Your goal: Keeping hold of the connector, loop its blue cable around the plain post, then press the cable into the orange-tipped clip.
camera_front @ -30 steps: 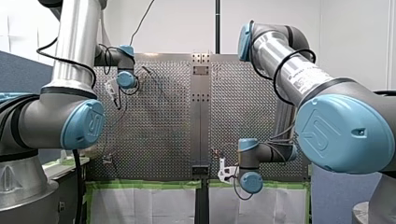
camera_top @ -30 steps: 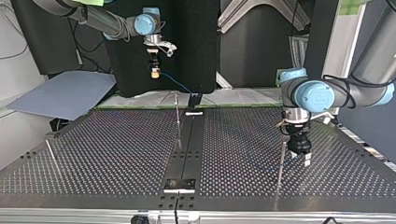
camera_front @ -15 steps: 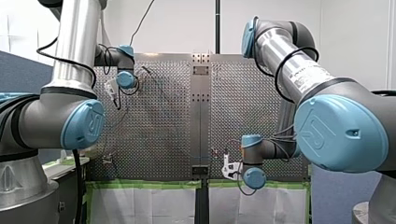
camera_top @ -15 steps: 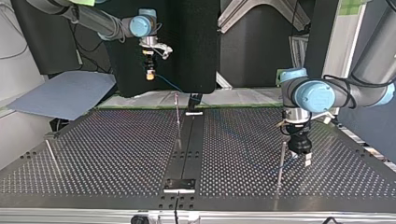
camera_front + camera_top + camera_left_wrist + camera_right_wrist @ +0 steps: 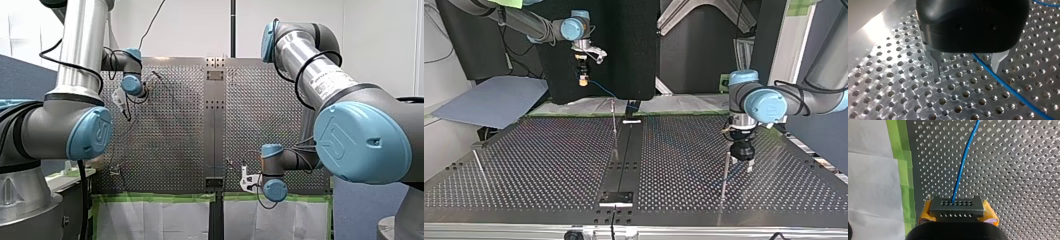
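My right gripper is shut on a grey connector, held between its yellow pads. The blue cable leaves the connector and runs over the perforated plate. In the top view this gripper hangs high at the left, past the table's far edge, with the cable trailing down toward the middle. My left gripper stands open just above the plate, and the cable passes loosely between its metal fingers. In the top view it sits right beside a plain post.
A second thin post stands by the dark centre rail; its tip looks reddish in the front view. A third post leans at the top view's left. Green tape and white sheeting border the plate.
My right gripper has carried the connector further toward the top view's left and a little lower in that picture. My left gripper has shifted slightly away from the top view's camera, beside the plain post.
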`<move>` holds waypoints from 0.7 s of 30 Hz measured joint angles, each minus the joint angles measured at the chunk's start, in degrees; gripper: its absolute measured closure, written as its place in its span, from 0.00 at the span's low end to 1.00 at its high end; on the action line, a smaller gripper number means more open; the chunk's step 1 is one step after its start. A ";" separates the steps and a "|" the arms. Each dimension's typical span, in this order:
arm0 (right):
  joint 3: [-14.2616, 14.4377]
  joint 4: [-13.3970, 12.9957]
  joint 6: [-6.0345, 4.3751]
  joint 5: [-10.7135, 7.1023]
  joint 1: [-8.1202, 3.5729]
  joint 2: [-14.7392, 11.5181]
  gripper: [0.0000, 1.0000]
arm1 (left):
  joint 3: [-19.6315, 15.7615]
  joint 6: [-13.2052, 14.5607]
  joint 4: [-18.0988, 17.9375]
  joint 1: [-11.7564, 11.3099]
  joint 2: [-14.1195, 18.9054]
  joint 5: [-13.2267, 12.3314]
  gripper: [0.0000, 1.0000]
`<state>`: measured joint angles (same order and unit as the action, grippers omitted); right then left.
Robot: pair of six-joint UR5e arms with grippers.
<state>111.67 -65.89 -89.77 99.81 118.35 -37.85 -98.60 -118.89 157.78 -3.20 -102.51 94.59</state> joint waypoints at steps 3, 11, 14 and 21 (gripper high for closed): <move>-0.01 0.16 0.01 -0.02 -0.08 0.00 1.00 | 0.00 -1.80 -0.06 -0.36 0.00 -1.78 0.00; -0.01 0.28 -0.08 -0.03 -0.64 0.01 1.00 | -0.06 -6.68 0.26 -1.18 0.07 -6.21 0.00; -0.04 0.19 -0.14 -0.03 -0.91 0.01 1.00 | -0.06 -8.26 0.32 -1.49 0.13 -6.40 0.00; -0.02 0.14 -0.24 -0.18 -1.30 0.04 1.00 | -0.07 -11.98 0.59 -2.97 0.17 -5.32 0.00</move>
<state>111.65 -65.75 -90.01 99.63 117.05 -37.81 -98.67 -130.87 158.37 -6.16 -102.35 89.27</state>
